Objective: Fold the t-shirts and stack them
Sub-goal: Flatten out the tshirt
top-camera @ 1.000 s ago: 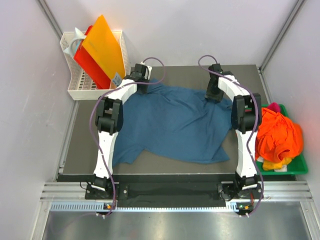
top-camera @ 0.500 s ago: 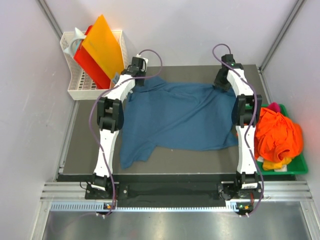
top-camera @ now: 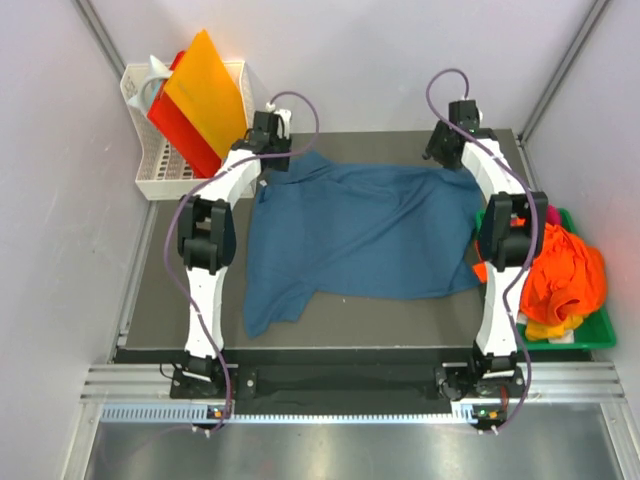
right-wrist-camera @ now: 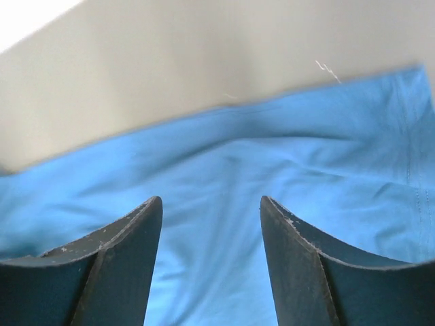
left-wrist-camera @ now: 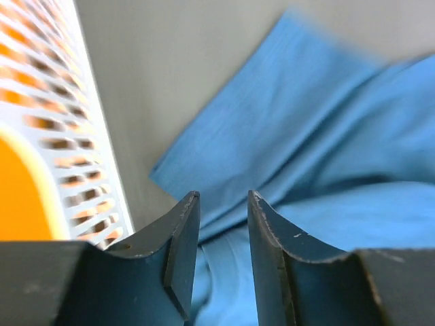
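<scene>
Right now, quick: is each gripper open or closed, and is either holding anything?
Left gripper: open, nothing between its fingers, just above the blue t-shirt.
Right gripper: open wide, holding nothing, over the same shirt.

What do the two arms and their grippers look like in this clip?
The left arm and right arm both have white links with black joints, and each is trailed by a looping purple cable. The left gripper and right gripper have dark, curved fingers with light scuff marks.
</scene>
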Available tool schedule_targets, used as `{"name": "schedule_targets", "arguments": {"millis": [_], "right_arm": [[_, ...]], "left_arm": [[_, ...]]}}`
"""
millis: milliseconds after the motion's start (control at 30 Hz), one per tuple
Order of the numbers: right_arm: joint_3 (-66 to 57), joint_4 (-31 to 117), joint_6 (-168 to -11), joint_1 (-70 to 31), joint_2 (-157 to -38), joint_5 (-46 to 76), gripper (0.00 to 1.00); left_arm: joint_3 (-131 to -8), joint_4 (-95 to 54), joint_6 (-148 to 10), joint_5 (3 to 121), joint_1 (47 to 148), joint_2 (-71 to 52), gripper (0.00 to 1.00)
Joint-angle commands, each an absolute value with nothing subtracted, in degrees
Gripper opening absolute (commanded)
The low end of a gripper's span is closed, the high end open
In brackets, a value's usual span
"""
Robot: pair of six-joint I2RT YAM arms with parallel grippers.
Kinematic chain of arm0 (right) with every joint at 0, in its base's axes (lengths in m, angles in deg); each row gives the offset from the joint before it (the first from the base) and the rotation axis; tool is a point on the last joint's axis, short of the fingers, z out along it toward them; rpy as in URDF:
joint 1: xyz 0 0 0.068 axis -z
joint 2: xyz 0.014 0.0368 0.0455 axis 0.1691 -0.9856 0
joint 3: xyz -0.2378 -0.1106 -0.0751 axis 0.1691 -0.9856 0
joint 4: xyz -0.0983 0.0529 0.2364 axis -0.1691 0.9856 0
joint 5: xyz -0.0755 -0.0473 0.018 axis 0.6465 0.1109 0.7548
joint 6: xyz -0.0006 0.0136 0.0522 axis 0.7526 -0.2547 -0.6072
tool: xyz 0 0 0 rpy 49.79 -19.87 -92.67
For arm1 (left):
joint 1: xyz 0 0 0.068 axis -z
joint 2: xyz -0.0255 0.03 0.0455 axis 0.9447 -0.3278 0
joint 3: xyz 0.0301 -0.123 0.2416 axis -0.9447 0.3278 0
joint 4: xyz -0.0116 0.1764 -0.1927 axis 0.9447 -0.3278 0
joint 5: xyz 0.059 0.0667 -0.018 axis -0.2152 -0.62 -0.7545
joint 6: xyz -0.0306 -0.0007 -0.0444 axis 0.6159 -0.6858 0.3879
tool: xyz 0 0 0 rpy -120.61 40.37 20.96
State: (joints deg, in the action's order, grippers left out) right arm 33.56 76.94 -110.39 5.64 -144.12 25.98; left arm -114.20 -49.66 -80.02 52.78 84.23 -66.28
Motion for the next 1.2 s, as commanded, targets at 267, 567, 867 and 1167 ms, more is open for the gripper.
{"name": "schedule_targets", "arguments": {"millis": [267, 567, 867, 1167], "right_arm": [[1.1, 72.3, -111.4, -9.8, -116.2, 37.0, 0.58], [-13.7, 70.0, -118.3, -16.0, -111.2, 37.2, 0.57], [-10.0, 72.2, -118.5, -18.0, -118.2, 37.0, 0.57], [2.9, 79.0, -115.5, -18.0, -131.4, 37.1, 0.57]], "left_arm": [[-89.5, -52.2, -82.6, 63.5, 85.3, -41.5, 0.32], [-80.8, -59.5, -85.7, 65.5, 85.6, -40.4, 0.28], [-87.0, -63.3, -82.7, 61.1, 85.5, -52.7, 0.22], [-93.1, -66.2, -80.6, 57.0, 83.4, -59.2, 0.19]]}}
